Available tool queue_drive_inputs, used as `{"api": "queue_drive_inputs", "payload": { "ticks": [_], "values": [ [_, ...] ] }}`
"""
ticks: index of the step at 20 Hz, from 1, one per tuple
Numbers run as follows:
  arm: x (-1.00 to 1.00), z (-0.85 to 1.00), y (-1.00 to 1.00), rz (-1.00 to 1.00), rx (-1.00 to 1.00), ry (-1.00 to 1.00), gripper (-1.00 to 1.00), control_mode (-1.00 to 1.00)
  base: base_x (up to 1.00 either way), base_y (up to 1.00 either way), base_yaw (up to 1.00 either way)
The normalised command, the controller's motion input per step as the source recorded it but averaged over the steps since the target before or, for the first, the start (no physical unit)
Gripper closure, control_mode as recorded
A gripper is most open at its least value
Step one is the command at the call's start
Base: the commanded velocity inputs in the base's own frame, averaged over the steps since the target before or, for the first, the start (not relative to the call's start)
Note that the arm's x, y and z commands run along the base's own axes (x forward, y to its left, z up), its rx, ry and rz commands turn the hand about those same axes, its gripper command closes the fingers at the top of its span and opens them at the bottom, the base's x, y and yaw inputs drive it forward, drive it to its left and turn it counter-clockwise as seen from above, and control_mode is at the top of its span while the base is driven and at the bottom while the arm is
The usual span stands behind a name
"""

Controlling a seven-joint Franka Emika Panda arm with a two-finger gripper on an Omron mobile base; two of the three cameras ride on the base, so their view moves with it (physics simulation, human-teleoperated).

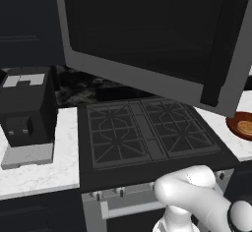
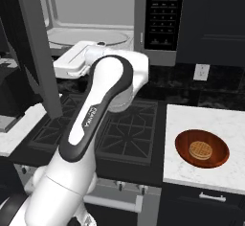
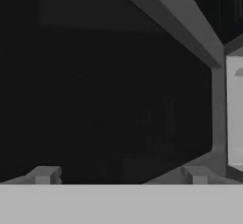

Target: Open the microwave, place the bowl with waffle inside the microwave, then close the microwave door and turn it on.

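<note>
Grey-framed and dark-glassed, the microwave door [image 1: 147, 39] stands swung wide open toward the robot, its long black bar handle [image 1: 224, 54] at the door's free edge in the left base view, but the opening step is still under way. In the right base view the microwave [image 2: 119, 19] shows its light grey cavity with the round turntable [image 2: 88, 37] bare, and the black button panel [image 2: 163, 14] to the right of it. The arm reaches up and left toward that cavity, above the black stove [image 2: 119, 134]. In the hand view the gripper [image 3: 121, 174] has its two finger tips spread wide apart with nothing between them, facing the dark glass of the door. The bowl with waffle [image 2: 202, 149] sits on the white counter [image 2: 215, 119] to the right of the stove, near its front edge, well apart from the gripper; the reddish-brown bowl holds one flat golden waffle [image 2: 200, 149] lying at its middle. The step in hand, as I judge it, is the pushing of the door further open from its inner side; after that the arm must swing right and down, clear of the open door, and take the bowl by its rim. A black coffee machine [image 1: 27, 105] stands on the counter left of the stove.
</note>
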Motion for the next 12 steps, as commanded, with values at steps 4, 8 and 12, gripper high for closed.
{"api": "queue_drive_inputs", "payload": {
  "ticks": [4,8,12],
  "values": [
    [-0.41,0.12,0.46,0.19,0.03,-0.1,-1.0,-1.0,0.0,0.0,0.0],
    [-0.56,0.28,0.59,0.13,0.01,-0.13,-1.0,-1.0,0.0,0.0,0.0],
    [-0.75,0.32,0.69,0.12,0.0,-0.11,-1.0,-1.0,0.0,0.0,0.0]
  ]
}}
